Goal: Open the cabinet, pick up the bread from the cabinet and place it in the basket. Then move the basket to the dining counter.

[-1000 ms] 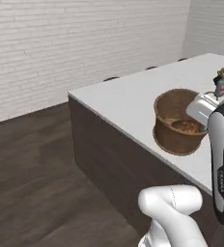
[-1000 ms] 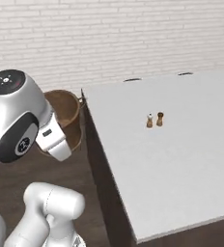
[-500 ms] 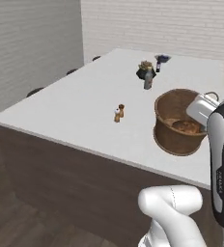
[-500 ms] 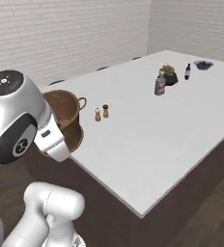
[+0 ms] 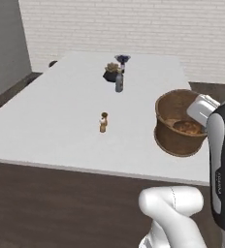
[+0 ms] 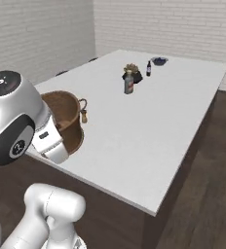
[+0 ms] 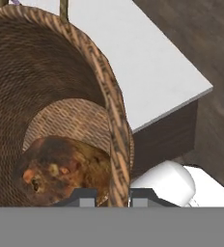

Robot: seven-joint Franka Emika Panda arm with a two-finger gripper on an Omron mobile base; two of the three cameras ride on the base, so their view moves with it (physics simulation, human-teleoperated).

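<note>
Over the white dining counter's (image 5: 61,121) near edge, the round brown woven basket (image 5: 178,123) is held by its rim in the narrowed pincer (image 7: 112,197); tan-brown bread (image 7: 61,171) is inside. Early release risks tipping off the edge.

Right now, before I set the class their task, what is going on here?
The robot arm is holding the basket by its rim: in the hand view the gripper straddles the woven wall, one finger inside and one outside. The bread lies on the basket's floor. The basket is at the near corner of the dining counter; whether it rests on the top or hangs just above it is unclear. Further along the counter stand two small shakers, a bottle and a potted plant.
</note>
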